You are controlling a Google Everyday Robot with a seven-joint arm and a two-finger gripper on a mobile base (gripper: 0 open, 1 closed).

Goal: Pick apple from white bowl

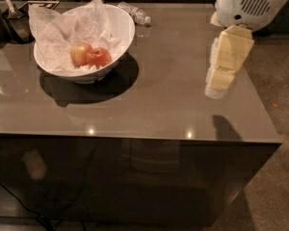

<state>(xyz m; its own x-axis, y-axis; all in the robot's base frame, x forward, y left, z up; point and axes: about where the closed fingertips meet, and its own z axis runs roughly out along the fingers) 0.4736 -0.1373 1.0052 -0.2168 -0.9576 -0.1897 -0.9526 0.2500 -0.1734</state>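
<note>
The white bowl (116,24) stands at the back left of the grey table, lined with crumpled white paper. In it lie the red-orange apple (99,57) and, touching it on the left, a paler yellow-peach apple (79,53). My gripper (216,90) hangs from the cream arm at the right side of the table, above the tabletop and far to the right of the bowl. It holds nothing that I can see.
A plastic bottle (134,12) lies on the table behind the bowl. Dark utensils and a tray (14,18) sit at the back left corner. The table's right edge (262,105) lies just right of the gripper, with carpet floor beyond.
</note>
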